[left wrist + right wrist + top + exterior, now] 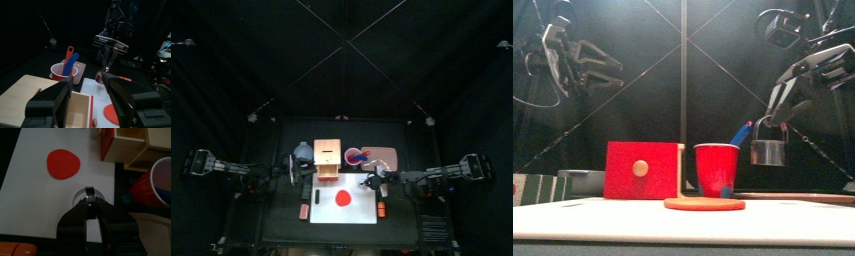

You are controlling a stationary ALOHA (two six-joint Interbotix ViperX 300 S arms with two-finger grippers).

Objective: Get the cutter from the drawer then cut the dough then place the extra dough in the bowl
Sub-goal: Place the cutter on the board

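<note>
We see the right gripper (89,204) pressed shut on the wire handle of the cutter (768,151), which hangs in the air above the right part of the white board (358,213). The dough (341,197) lies flat on the board, to the left of the cutter and a little nearer the front (the right arm is the closer one). The left gripper (90,85), jaws spread, hovers beside the wooden box (329,155)
</note>
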